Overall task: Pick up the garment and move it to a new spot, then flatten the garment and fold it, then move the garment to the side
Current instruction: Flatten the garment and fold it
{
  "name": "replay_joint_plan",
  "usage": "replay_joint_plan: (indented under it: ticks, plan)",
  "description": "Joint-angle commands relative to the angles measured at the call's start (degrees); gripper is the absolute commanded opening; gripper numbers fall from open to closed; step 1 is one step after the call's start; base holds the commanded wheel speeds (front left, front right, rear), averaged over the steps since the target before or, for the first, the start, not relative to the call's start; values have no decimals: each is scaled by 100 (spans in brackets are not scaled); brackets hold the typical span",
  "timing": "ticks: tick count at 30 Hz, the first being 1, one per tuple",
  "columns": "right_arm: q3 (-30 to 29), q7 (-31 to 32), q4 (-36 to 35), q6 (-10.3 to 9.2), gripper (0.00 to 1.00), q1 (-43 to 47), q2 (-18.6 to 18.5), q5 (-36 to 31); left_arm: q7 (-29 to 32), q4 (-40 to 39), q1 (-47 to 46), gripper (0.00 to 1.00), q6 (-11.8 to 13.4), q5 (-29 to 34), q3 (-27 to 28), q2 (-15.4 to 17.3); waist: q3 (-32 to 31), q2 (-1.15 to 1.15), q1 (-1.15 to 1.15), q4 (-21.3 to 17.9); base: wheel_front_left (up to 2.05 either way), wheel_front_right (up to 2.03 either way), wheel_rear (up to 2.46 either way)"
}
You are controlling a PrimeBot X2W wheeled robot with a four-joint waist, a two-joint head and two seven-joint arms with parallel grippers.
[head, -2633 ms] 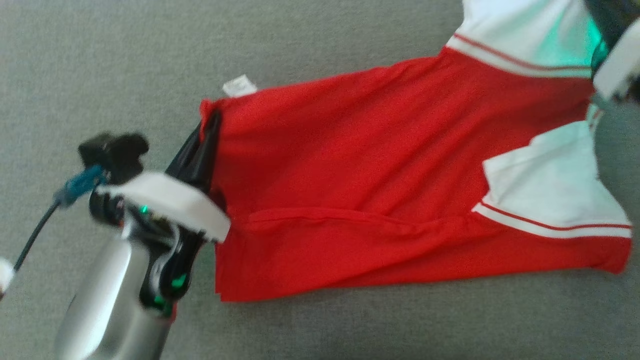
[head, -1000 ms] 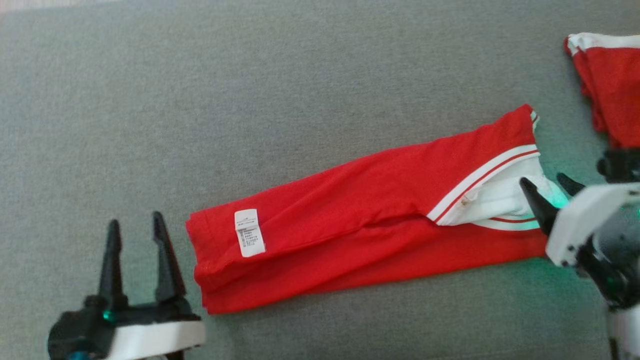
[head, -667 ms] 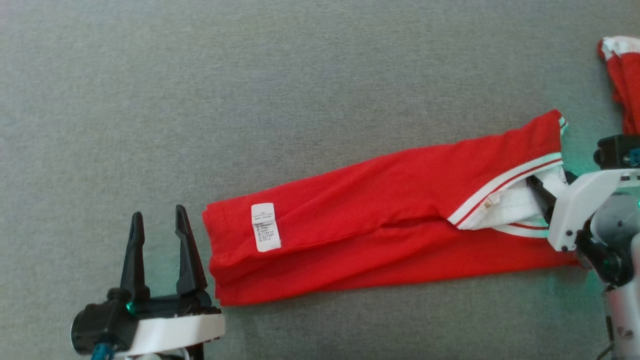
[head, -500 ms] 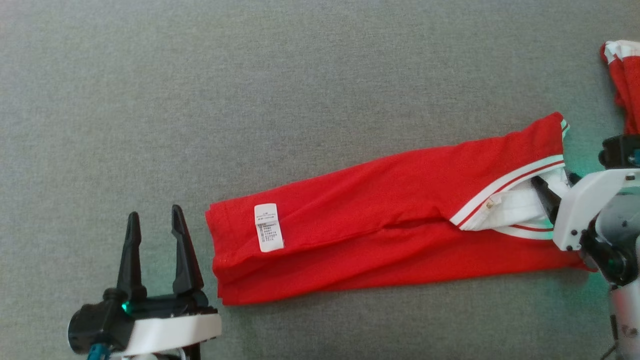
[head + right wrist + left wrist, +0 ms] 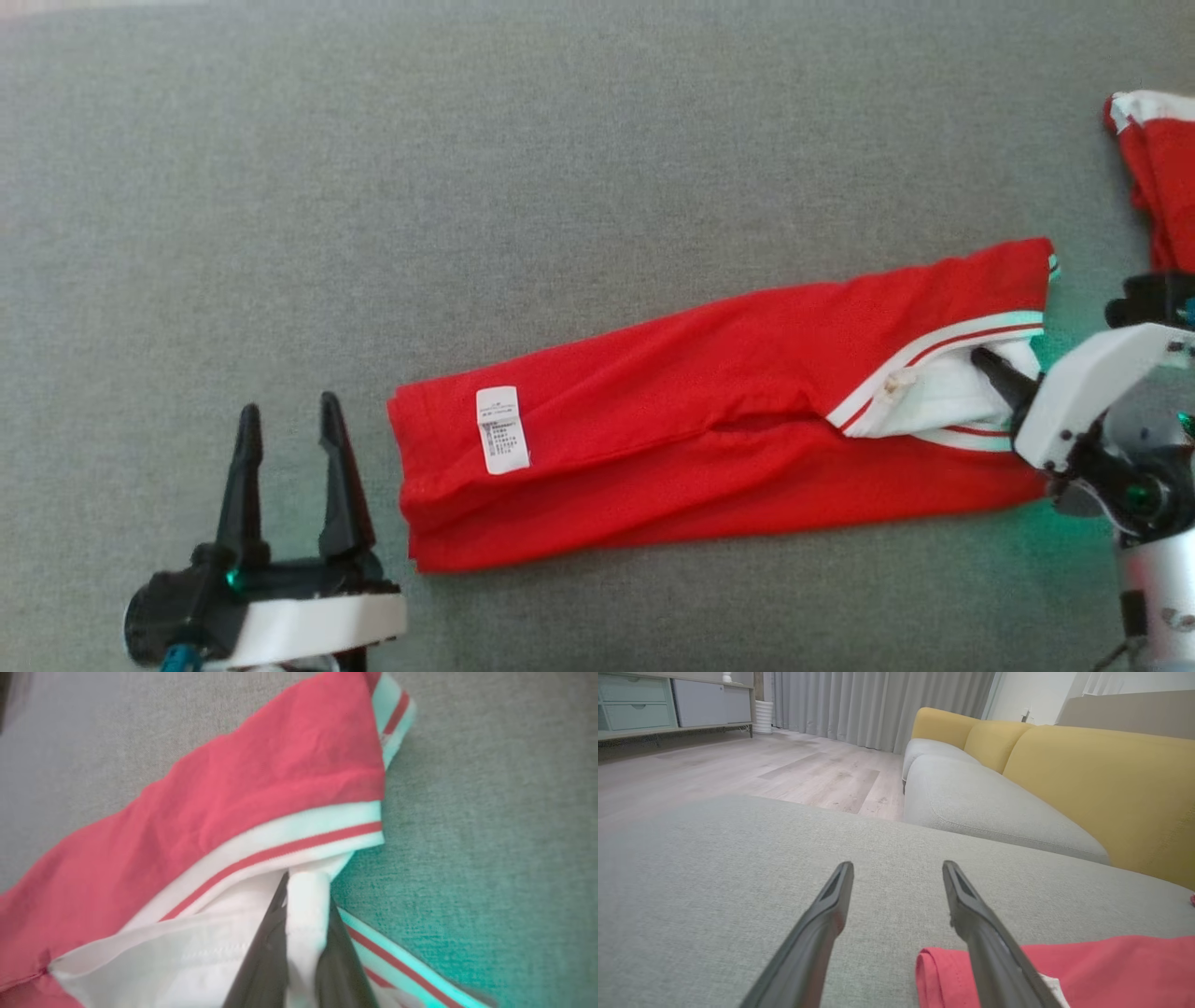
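Garment (image 5: 709,439) soft, light, floppy. R gripper (image 5: 304,884) jaws clamped on its white trim, right end; L gripper (image 5: 288,415) jaws apart. Drag garment right next.

Garment (image 5: 709,439) was soft, matt red knit, and its trim (image 5: 280,835) was smooth white cloth with a red stripe. Label (image 5: 501,430) looked like thin white printed tape. Cushion (image 5: 467,187) was coarse grey weave, matt. Left fingers (image 5: 812,942) were dark matt plastic, smooth. Forearm (image 5: 1153,597) showed silvery satin metal. Floor (image 5: 784,770) was pale wood plank, sofa back (image 5: 1087,779) was yellow cloth, and curtains (image 5: 878,704) were grey cloth.
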Motion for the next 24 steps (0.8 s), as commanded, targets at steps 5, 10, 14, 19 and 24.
replay_joint_plan:
  ticks: [5,10,14,19,24]
  plan:
    - [-595,172,-212,44,0,-54,-301,155,-54,-85,169,100,-16,-9,250,-17,-212,0,0,-39,0,0,0]
    - [-1455,500,-551,44,0,-95,-637,143,-54,-91,245,100,31,-89,253,-19,-323,0,0,-63,0,0,0]
    - [-1981,855,-1018,44,0,-102,-838,89,-54,-88,295,100,53,-130,250,-19,-406,0,0,-70,0,0,0]
    - [-1967,1417,-1959,44,0,-2,-762,164,-54,-41,374,100,73,-181,257,-20,-508,0,0,-123,0,0,0]
    - [-1355,1860,-2804,44,0,224,-266,356,-54,86,391,100,12,-69,179,-20,-631,0,0,-141,0,0,0]
